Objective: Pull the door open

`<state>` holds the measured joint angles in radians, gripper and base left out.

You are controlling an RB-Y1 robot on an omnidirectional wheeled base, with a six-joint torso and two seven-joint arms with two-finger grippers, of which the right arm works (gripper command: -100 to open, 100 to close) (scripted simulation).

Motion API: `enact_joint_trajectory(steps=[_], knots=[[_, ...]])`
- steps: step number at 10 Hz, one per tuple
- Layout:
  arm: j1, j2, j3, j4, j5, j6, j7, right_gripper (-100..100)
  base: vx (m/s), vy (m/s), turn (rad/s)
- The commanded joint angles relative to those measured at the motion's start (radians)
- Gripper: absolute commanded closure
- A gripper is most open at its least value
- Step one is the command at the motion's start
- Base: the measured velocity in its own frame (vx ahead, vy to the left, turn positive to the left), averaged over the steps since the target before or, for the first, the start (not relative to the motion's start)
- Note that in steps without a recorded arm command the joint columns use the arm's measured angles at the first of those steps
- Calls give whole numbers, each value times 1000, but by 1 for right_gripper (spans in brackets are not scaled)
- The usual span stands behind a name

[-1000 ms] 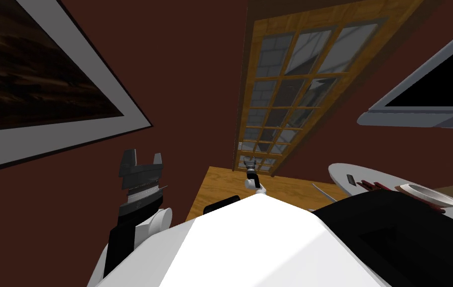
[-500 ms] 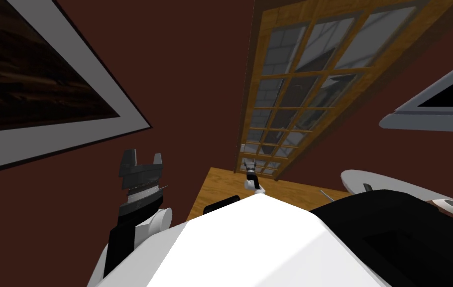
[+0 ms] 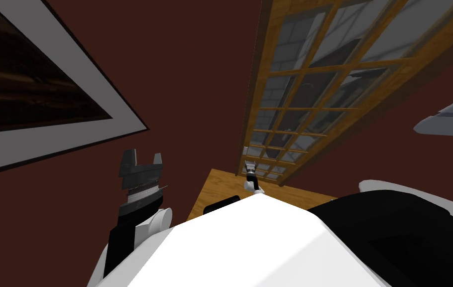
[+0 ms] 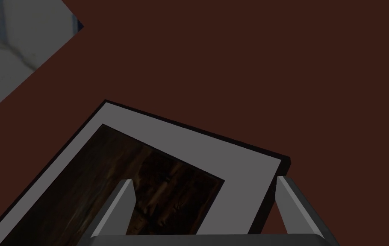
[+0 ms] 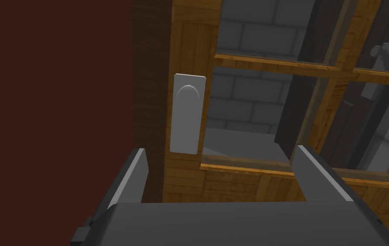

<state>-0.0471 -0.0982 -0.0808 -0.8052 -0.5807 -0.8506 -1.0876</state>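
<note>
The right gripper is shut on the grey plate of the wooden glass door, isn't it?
No: the right gripper is open, and the grey plate of the wooden glass door lies just ahead of it, ungripped. The right wrist view shows it.

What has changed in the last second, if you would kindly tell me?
My base moved nearer and turned: the door looms larger, and the white table at right sits nearer the picture's edge. Nothing was grasped. The right pincer stays open before the grey handle plate; the left pincer stays raised and open.
</note>
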Motion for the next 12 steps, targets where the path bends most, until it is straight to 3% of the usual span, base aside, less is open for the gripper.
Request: enact_joint_trajectory(steps=[1, 7, 9, 10, 12], knots=[[-13, 2, -2, 38, -14, -10, -30, -100, 111, -53, 84], [-61, 10, -7, 177, -65, -53, -134, -100, 114, -47, 69], [-55, 9, -7, 164, -63, -47, -129, -100, 63, -23, 19], [-61, -16, 5, 185, -57, -44, -160, -100, -20, -17, -135], [-66, -40, 19, 204, -50, -40, -191, -100, 14, -12, -144]])
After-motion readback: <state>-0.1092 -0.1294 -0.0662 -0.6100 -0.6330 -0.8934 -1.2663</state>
